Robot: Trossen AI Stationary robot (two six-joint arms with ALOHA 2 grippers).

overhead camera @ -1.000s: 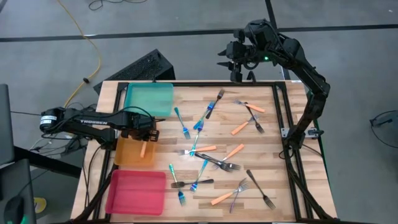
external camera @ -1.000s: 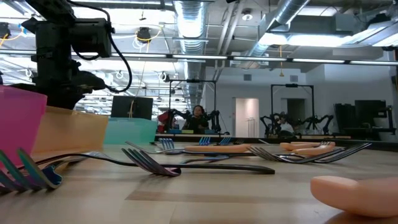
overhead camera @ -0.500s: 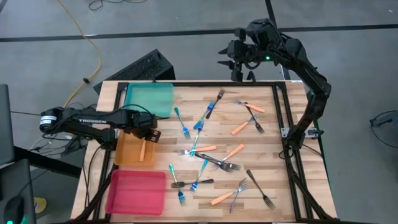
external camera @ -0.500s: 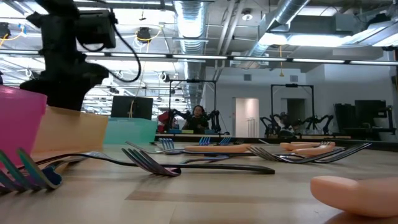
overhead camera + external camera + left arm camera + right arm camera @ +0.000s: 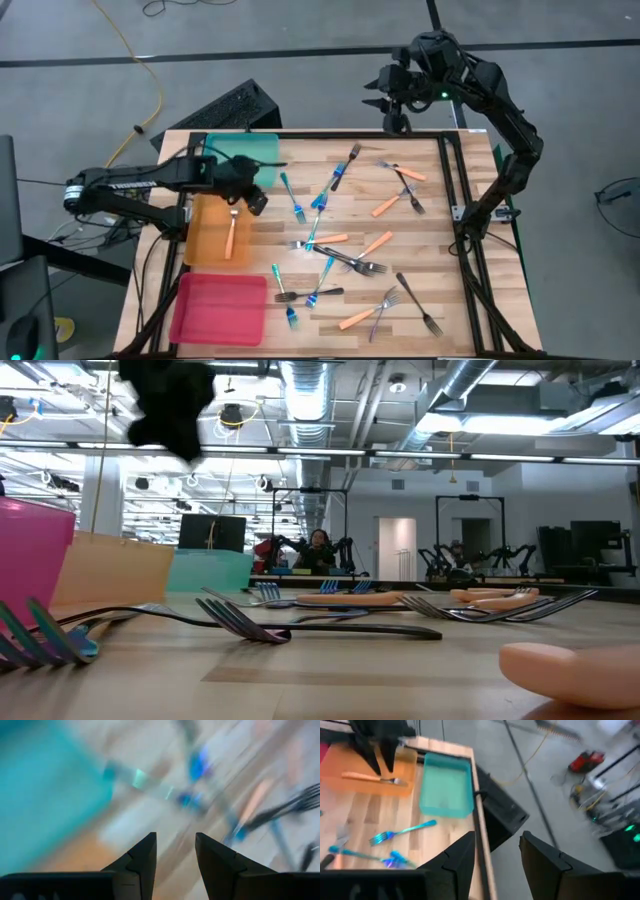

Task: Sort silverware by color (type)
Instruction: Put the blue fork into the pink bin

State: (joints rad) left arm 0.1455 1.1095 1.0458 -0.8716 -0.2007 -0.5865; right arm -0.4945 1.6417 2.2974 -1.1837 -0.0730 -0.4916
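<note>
Slim forks with blue, orange or dark handles lie scattered flat over the wooden table (image 5: 400, 240), such as a blue one (image 5: 297, 205), an orange one (image 5: 387, 205) and a dark one (image 5: 360, 262). One orange-handled fork (image 5: 231, 237) lies flat inside the orange tray (image 5: 205, 250), also seen in the right wrist view as the fork (image 5: 375, 778). My left gripper (image 5: 258, 198) hovers open above the table just beside the orange and teal trays, holding nothing; its fingers show apart in its wrist view (image 5: 175, 850). My right gripper (image 5: 395, 118) waits open beyond the table's far edge (image 5: 495, 855).
Three flat trays line the table's left side: teal (image 5: 240, 160) at the far end, orange in the middle, pink (image 5: 218, 308) nearest. A dark box (image 5: 225, 110) lies past the far-left corner. Black frame rails (image 5: 450, 180) run along the table's right and far edges.
My left gripper has risen from low over the orange tray and swung toward the table's far and right edges, now off the tray's corner. The orange fork in the tray has stayed lying there. My right arm has shifted slightly to the right.
</note>
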